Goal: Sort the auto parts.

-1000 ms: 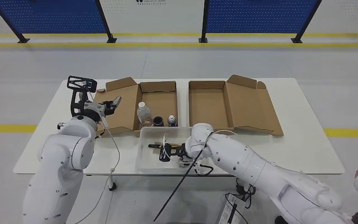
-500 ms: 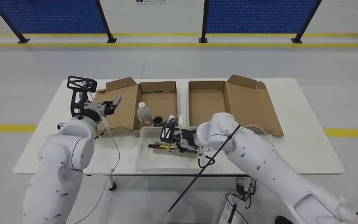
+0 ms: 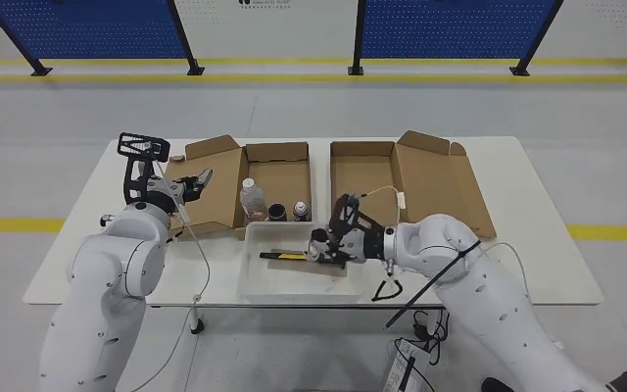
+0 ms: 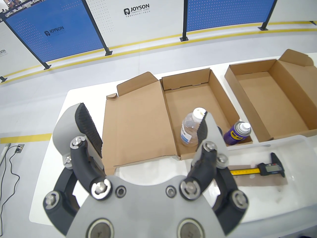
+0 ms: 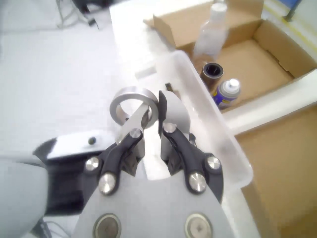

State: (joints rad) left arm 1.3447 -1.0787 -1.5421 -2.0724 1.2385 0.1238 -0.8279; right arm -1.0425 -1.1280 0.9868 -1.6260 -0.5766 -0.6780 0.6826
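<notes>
Steel ring [image 5: 133,105] is clamped betw. fingers of R gripper [image 5: 154,107], held over white bin [image 5: 198,80] edge. L gripper [image 4: 143,117] is held w/ fingers wide apart above flap of left cardboard box [image 4: 188,92].

Left gripper [image 4: 143,115] agape; caliper [image 4: 260,169] lies in tray [image 4: 260,199].

Table [image 3: 549,225]: white, rectangular, long side across the top view.
Left box [image 3: 279,176]: open brown cardboard, at 11 o'clock from the table's middle; its lid lies flat toward 9 o'clock.
Right box [image 3: 364,186]: open brown cardboard, at 1 o'clock, just beside the left box with a narrow gap; its lid lies toward 3 o'clock.
Bin [image 3: 269,279]: shallow translucent white plastic, at 7 o'clock by the near edge, up against the boxes' near walls.
</notes>
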